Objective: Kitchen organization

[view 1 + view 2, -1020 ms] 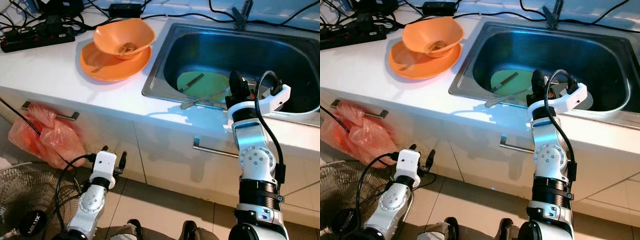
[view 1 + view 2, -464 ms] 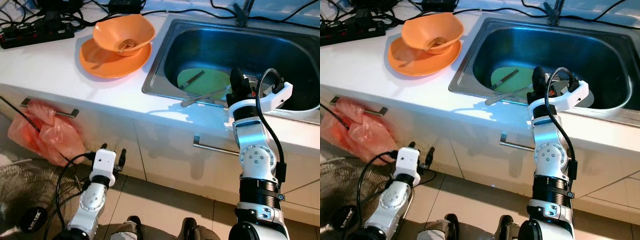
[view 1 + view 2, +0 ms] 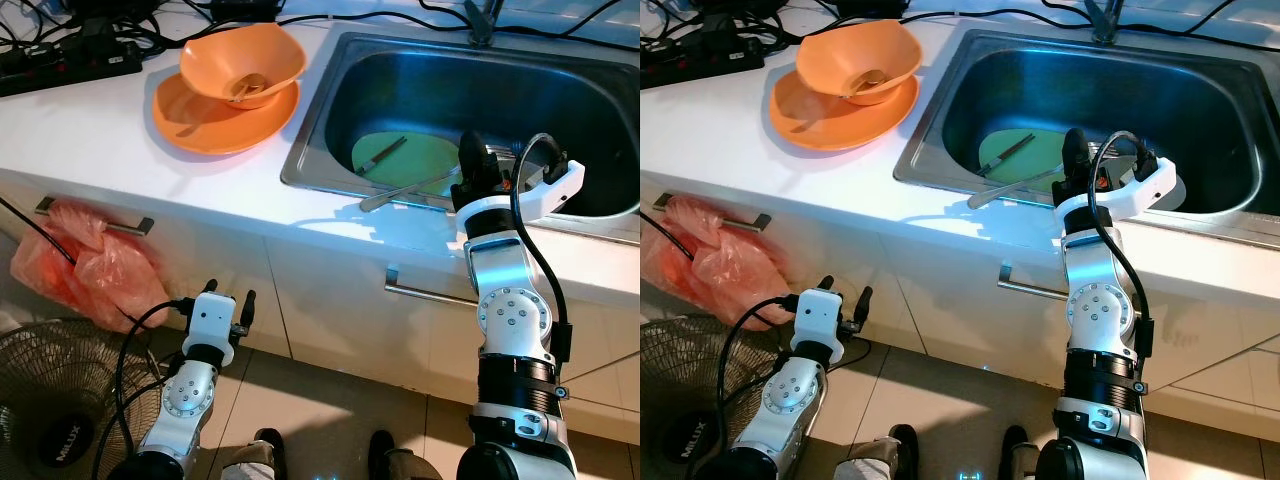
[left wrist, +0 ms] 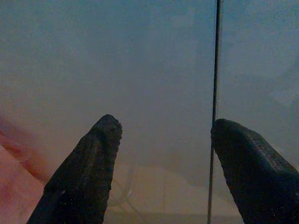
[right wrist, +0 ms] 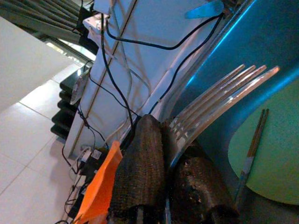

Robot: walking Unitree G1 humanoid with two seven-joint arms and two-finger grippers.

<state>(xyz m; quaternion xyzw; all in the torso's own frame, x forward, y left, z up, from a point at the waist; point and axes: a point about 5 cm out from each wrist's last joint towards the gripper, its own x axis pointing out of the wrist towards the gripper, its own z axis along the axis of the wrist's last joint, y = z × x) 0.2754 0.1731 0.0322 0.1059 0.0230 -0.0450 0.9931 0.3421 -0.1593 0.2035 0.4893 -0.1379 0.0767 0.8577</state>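
My right gripper [image 3: 472, 168] is raised over the front of the steel sink [image 3: 308, 152] and is shut on a metal fork [image 3: 405, 190]. The fork's handle sticks out to the left above the sink's front rim. In the right wrist view the fork [image 5: 224, 91] has its tines past the two black fingers [image 5: 142, 172]. A green plate [image 3: 420, 152] lies in the basin with a pair of chopsticks [image 3: 382, 157] on it. My left gripper [image 3: 230, 296] hangs low by the cabinet front and is open, with nothing between its fingers [image 4: 88, 172].
An orange bowl [image 3: 243, 62] sits in an orange plate [image 3: 190, 118] on the white counter left of the sink. A power strip [image 3: 60, 68] and cables lie behind. A pink plastic bag [image 3: 85, 272] hangs from a drawer handle; a fan [image 3: 50, 405] stands on the floor.
The head views have shifted slightly. My right gripper keeps its hold on the fork at the same spot over the sink. The left arm has swung a little.
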